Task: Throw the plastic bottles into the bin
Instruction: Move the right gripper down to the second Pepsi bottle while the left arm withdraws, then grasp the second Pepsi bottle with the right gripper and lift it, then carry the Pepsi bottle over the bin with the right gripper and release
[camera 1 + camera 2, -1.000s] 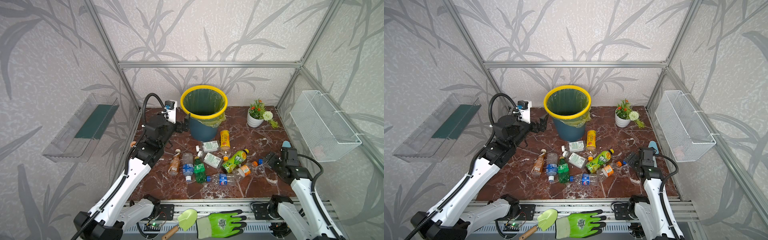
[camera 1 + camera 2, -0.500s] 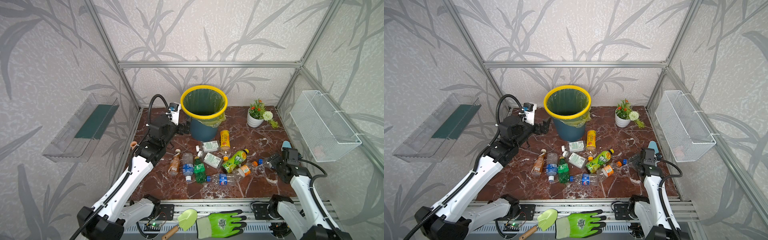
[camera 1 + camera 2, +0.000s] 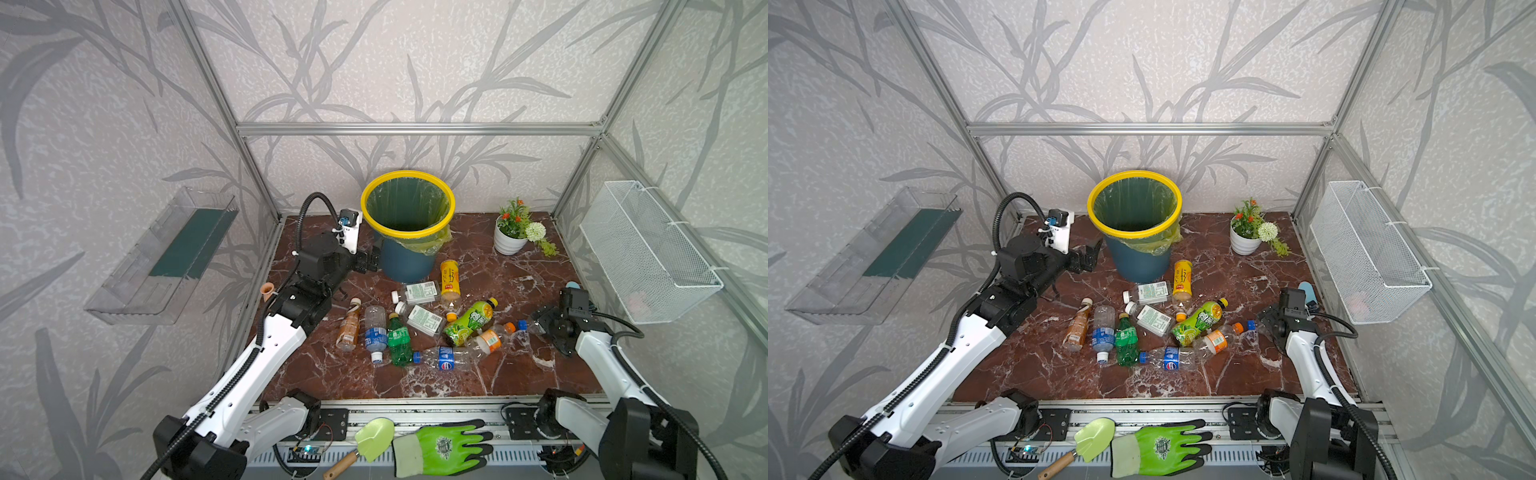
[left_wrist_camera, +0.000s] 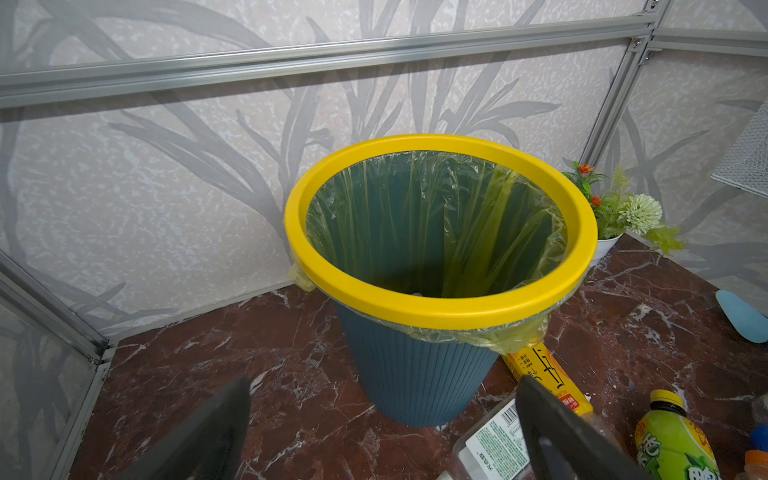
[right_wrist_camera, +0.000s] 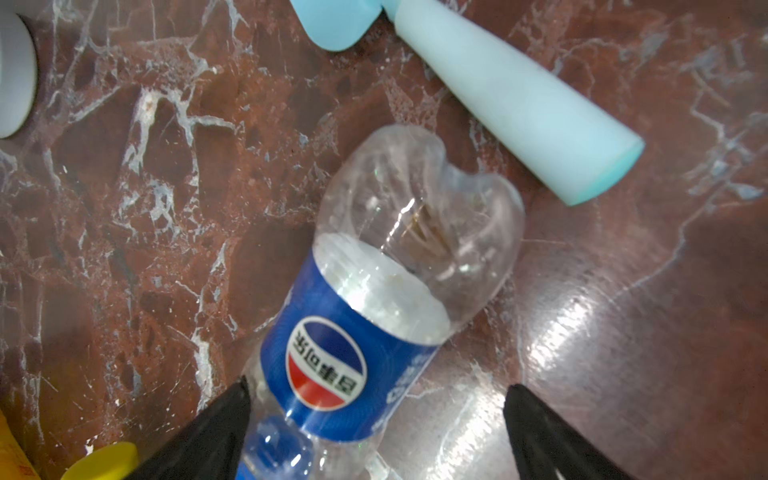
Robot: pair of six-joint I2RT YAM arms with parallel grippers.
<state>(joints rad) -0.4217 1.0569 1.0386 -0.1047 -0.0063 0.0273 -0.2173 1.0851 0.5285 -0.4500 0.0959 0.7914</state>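
Left claw (image 3: 371, 262): spread wide, empty; the round dark blue bin with yellow rim (image 3: 408, 234) stands just ahead of it.
Right claw (image 5: 378, 384): fingers apart, straddling a clear blue-labelled plastic bottle (image 5: 332, 353) lying on the red marble counter (image 5: 124, 208); not clamped.
Done: seemingly nothing; no bottle shows inside the bin.
Remaining: roughly ten scattered plastic bottles (image 3: 399, 338) between the claws.

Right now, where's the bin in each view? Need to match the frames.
Top view: bin just above the middle of the picture, upright.
Top view: bin same spot, slightly further left.
Left wrist: bin fills the centre, seen from close.
Right wrist: not in it.
Shared landmark: yellow bottle lying at the bin's base.
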